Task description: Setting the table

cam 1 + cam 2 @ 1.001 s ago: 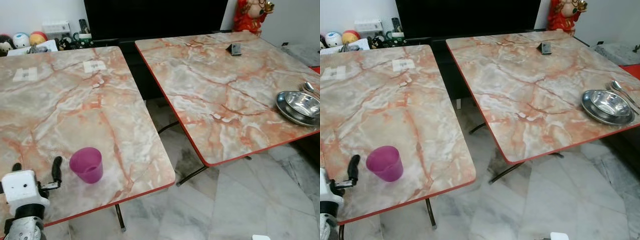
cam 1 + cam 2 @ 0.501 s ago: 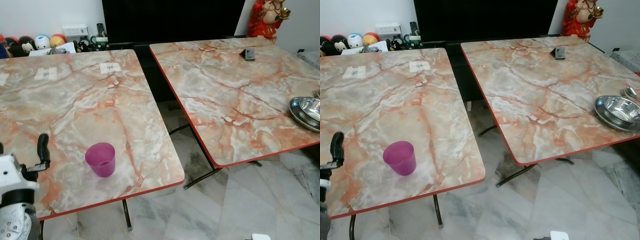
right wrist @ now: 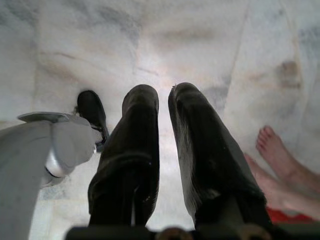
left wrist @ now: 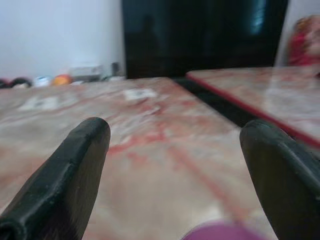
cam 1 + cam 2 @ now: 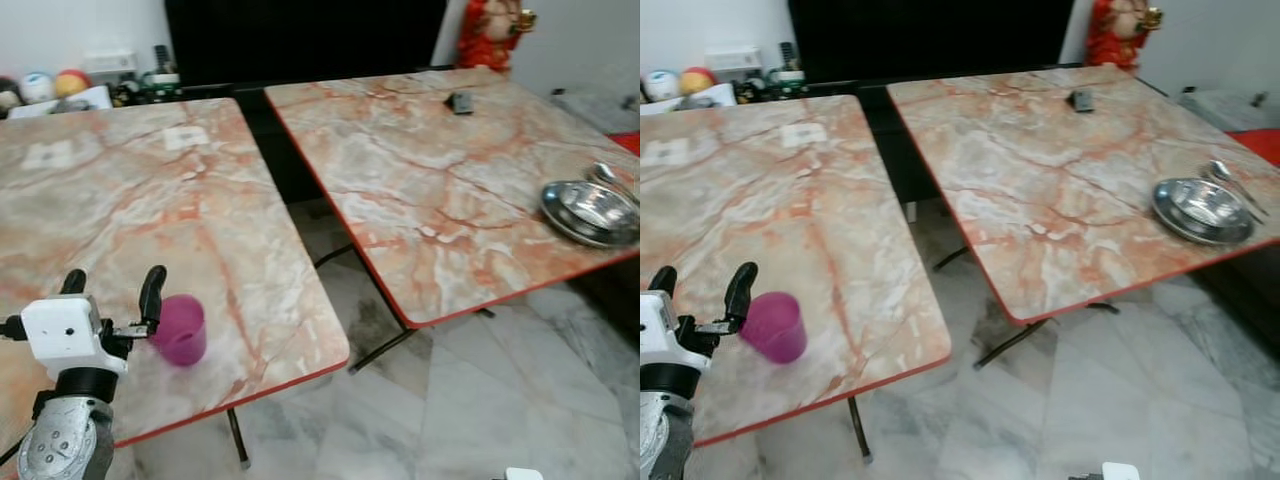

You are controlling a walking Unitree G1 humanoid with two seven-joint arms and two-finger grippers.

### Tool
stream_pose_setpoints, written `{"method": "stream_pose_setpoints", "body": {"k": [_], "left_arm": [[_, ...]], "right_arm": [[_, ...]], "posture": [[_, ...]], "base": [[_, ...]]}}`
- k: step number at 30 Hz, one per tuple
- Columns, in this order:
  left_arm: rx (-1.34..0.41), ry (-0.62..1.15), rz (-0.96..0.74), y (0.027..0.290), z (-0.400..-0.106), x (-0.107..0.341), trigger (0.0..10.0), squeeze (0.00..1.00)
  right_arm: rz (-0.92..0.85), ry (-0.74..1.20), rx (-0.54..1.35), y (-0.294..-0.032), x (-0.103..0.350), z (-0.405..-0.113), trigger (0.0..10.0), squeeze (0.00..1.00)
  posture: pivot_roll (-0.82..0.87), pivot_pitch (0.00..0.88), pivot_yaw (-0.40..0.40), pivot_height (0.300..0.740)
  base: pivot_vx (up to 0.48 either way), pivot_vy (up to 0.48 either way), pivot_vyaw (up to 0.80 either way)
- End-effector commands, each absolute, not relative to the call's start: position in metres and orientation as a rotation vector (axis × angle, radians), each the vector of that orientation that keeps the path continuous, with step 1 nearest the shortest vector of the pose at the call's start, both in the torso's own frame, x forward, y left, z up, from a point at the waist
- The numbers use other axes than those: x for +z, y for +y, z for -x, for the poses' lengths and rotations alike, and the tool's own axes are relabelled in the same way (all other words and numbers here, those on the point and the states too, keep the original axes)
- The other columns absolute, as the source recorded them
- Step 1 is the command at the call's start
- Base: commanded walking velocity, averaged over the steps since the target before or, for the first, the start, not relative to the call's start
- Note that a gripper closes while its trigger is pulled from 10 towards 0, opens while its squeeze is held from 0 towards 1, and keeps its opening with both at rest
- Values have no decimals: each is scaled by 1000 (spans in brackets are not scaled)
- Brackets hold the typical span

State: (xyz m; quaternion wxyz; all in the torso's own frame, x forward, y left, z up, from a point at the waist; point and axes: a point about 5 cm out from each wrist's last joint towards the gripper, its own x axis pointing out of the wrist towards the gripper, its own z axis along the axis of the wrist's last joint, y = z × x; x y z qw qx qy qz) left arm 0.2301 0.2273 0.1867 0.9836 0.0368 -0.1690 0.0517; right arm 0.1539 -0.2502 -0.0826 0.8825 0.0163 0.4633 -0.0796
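Left eye view: the left gripper, fingers spread wide, hovers at the near edge of the left table, with the one purple cup just right of it, upright. The right gripper hangs over the floor, fingers nearly together. Two tables; one bowl and one spoon on the right table.

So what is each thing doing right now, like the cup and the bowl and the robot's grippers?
Purple cup: upright on the left table, looks empty, not held.
Left gripper: open, hovering just left of the cup.
Right gripper: fingers nearly together, holding nothing, hanging over the floor.
Metal bowl: upright, sitting in a metal plate on the right table.
Spoon: lying flat beside the bowl.
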Motion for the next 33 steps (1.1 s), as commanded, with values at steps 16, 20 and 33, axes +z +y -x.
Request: {"method": "stream_pose_setpoints", "body": {"k": [16,20,33], "left_arm": [[134,-356,-87,233,-226,195,10000,0],[121,-346,-91,233,-225,196,10000,0],[78,-322,-112,227,-226,196,10000,0]], "right_arm": [[-58,957,-178,-248,-84,-152,10000,0],[-56,957,-179,-248,-84,-152,10000,0],[-57,954,-185,-248,-84,-152,10000,0]], "posture": [[114,111,-33,740],[121,113,-34,740],[122,113,-31,740]], "base": [[0,0,-223],[0,0,0],[0,-98,0]]}}
